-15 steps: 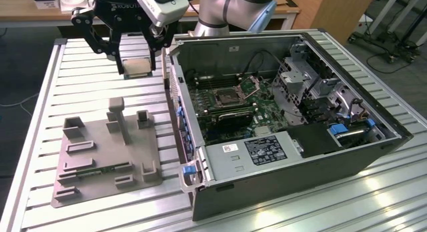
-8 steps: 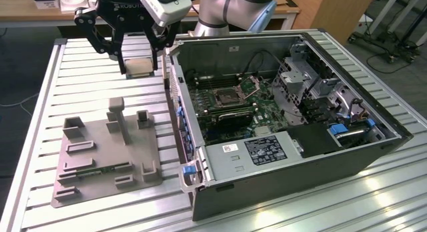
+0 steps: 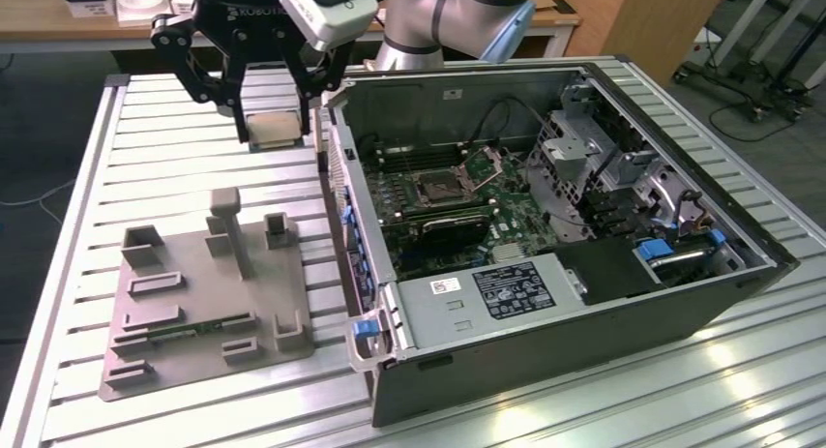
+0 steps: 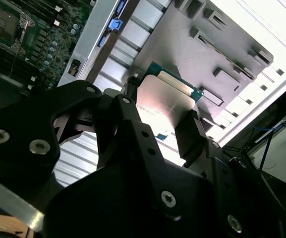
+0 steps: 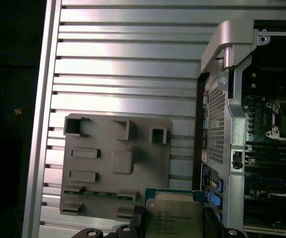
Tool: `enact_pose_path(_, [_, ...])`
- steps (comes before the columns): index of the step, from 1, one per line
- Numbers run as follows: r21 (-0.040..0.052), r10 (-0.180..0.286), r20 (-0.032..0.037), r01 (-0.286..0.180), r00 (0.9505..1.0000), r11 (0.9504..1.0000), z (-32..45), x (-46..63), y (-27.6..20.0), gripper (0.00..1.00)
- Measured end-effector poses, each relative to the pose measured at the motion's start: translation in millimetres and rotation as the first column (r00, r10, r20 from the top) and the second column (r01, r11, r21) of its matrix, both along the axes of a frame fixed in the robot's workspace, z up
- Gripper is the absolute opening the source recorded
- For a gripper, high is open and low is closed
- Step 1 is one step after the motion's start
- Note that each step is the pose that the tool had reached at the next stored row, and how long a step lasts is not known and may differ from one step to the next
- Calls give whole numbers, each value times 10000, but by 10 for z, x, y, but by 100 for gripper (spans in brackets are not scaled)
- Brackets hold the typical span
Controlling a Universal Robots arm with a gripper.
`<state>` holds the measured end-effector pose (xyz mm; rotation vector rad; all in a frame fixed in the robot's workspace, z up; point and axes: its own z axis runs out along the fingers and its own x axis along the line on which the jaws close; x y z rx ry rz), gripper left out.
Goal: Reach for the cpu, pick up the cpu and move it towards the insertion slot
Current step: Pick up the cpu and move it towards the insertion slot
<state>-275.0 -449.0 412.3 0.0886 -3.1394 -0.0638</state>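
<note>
The black gripper (image 3: 275, 119) hangs up in the air above the ribbed metal table (image 3: 168, 177), just beside the open computer case (image 3: 543, 235) on the exterior view's left. Its two fingers (image 4: 195, 141) are pinched on the cpu (image 3: 277, 128), one on each side, so the little square chip is lifted off the table. In the second wrist view the cpu (image 4: 165, 96) shows a shiny silver face with a green edge, and in the first wrist view the cpu (image 5: 175, 213) sits between the dark finger tips. Down on the table lies the grey tray (image 3: 207, 293) with its small upright blocks, well apart from the chip. The tray (image 5: 115, 166) is below the gripper in the first wrist view. Inside the case, the insertion slot (image 3: 436, 189) sits on the green board (image 3: 452, 225), with a shiny metal frame and its plate (image 3: 494, 163) tipped up. The cpu is outside the case wall, not over the slot yet.
</note>
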Motion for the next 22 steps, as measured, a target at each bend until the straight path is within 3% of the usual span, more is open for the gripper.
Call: enact_pose_path(22, [-1,0,1,0,10000,10000,0,127,0,55])
